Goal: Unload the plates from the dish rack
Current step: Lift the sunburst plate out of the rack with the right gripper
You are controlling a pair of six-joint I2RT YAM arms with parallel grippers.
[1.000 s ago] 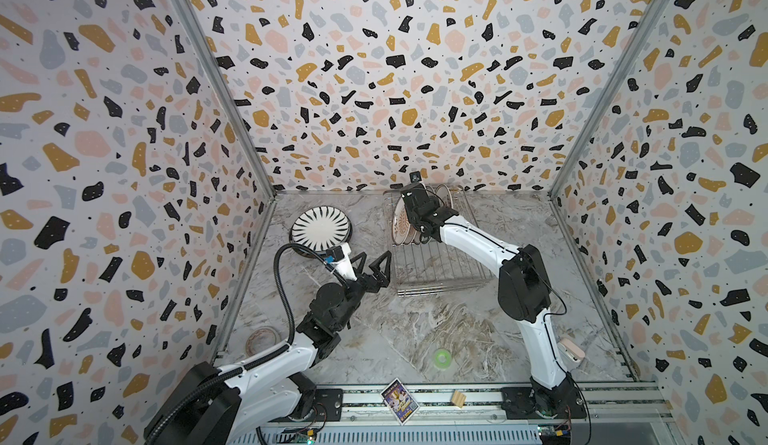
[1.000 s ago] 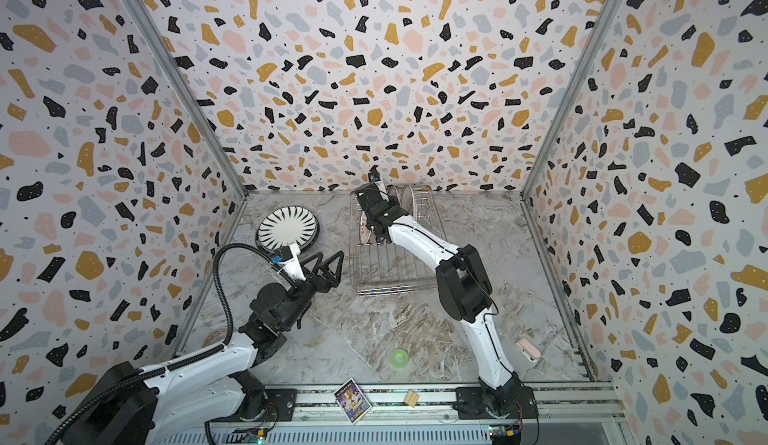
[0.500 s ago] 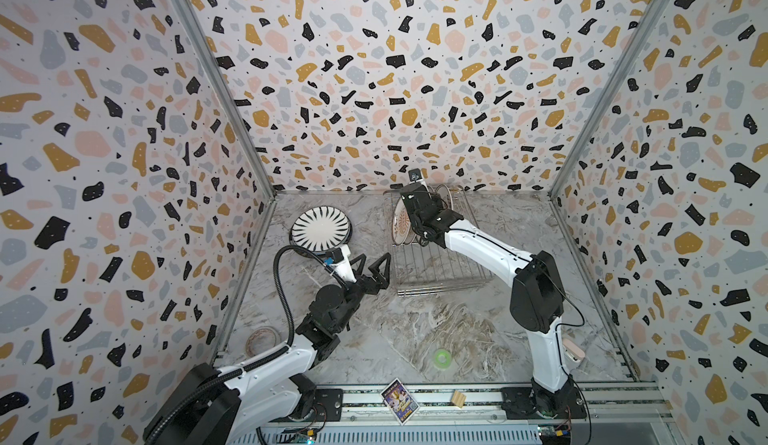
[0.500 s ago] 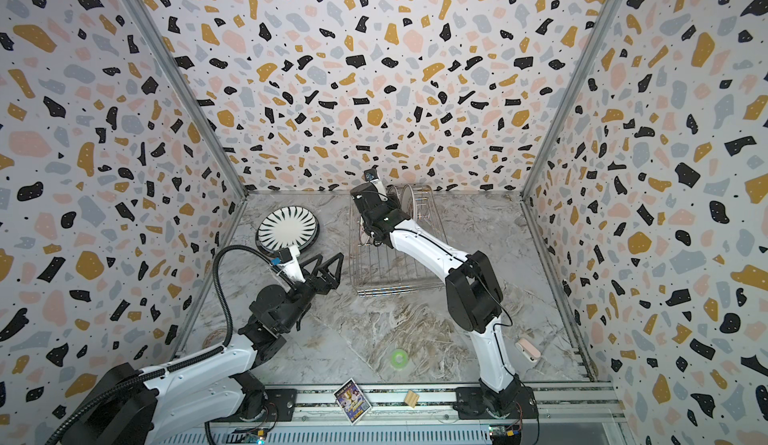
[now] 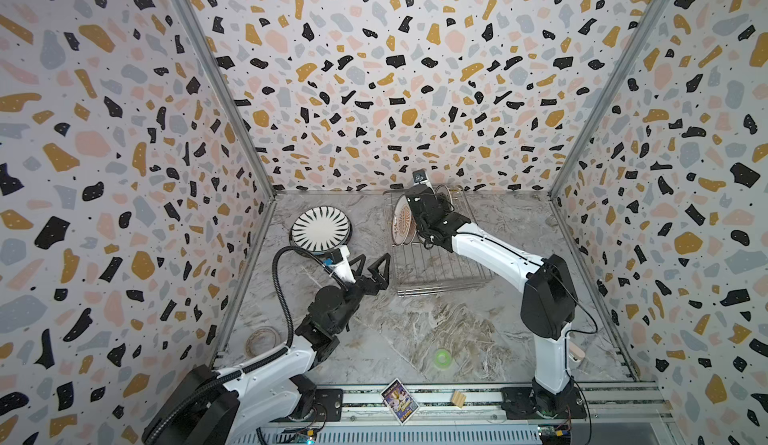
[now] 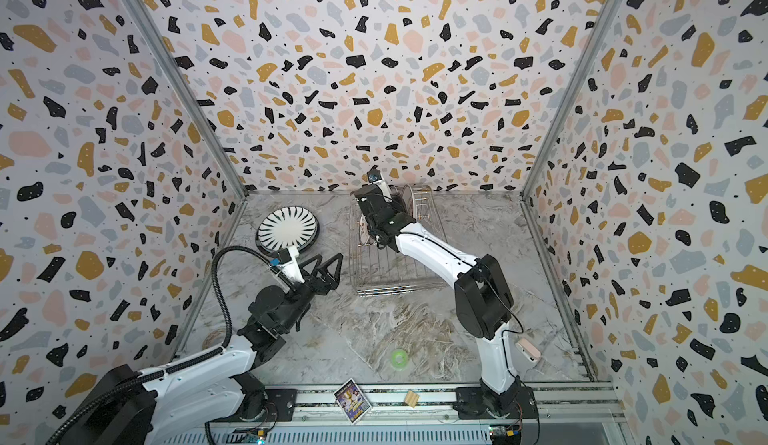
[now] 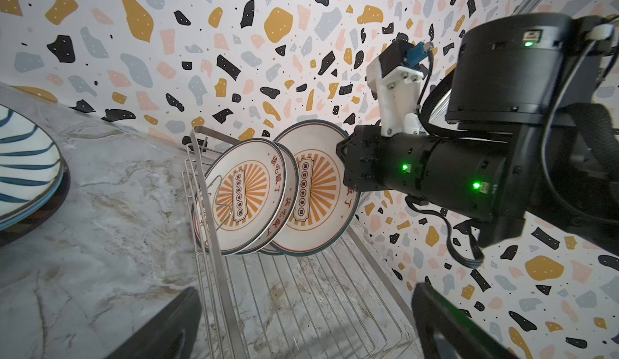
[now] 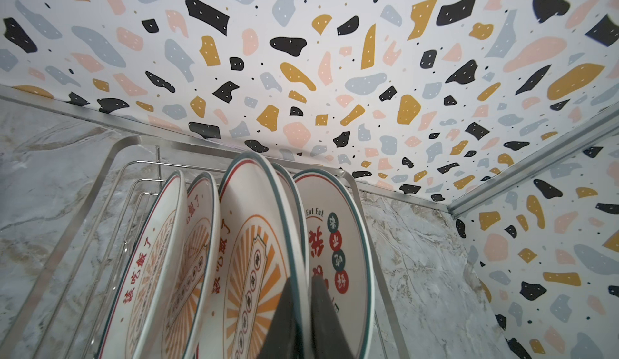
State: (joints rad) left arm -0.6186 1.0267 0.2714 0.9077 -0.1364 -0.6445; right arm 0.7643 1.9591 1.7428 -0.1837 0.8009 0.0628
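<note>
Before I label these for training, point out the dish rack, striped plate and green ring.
dish rack (image 5: 440, 289): top view, front rim.
striped plate (image 5: 320, 229): top view, white centre.
green ring (image 5: 436, 358): top view, left band.

green ring (image 5: 443, 357): front centre | tape roll (image 5: 262, 340): by left wall (image 5: 124, 214) | card (image 5: 399, 395), wooden block (image 5: 458, 400): front rail (image 5: 361, 399)

The rack (image 5: 440, 272) is shiny silver. Its plates (image 7: 311, 189) are white with orange sun rays, red letters and dark green rims. The striped plate (image 5: 320, 229) at far left is black and white.
</note>
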